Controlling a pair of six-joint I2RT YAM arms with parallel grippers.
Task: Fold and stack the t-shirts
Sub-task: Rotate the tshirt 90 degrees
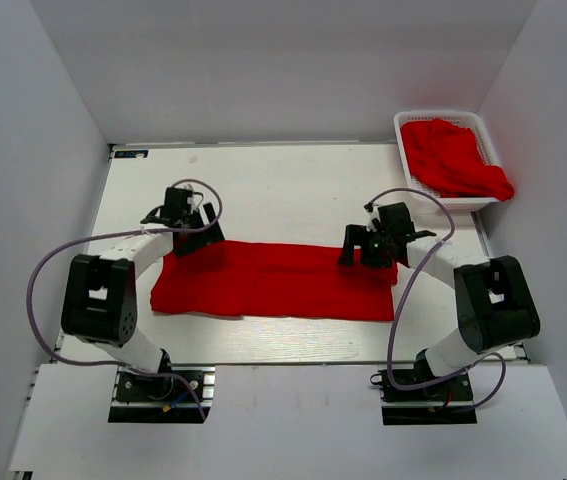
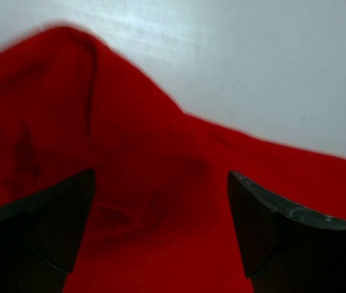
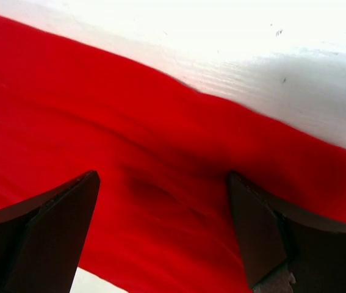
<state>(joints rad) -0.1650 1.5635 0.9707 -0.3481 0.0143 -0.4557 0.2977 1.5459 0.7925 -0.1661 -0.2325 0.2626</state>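
A bright red t-shirt [image 1: 273,280] lies folded into a long flat band across the middle of the table. My left gripper [image 1: 195,235] is open over its far left corner; the left wrist view shows the fabric [image 2: 130,177] bunched between the spread fingers [image 2: 50,220]. My right gripper [image 1: 363,250] is open over the band's far right edge; the right wrist view shows the cloth [image 3: 130,165] under the spread fingers [image 3: 264,226]. More red t-shirts [image 1: 453,160] lie heaped in the basket.
A white lattice basket [image 1: 410,150] stands at the far right corner of the table [image 1: 283,180]. White walls close in the table on the left, back and right.
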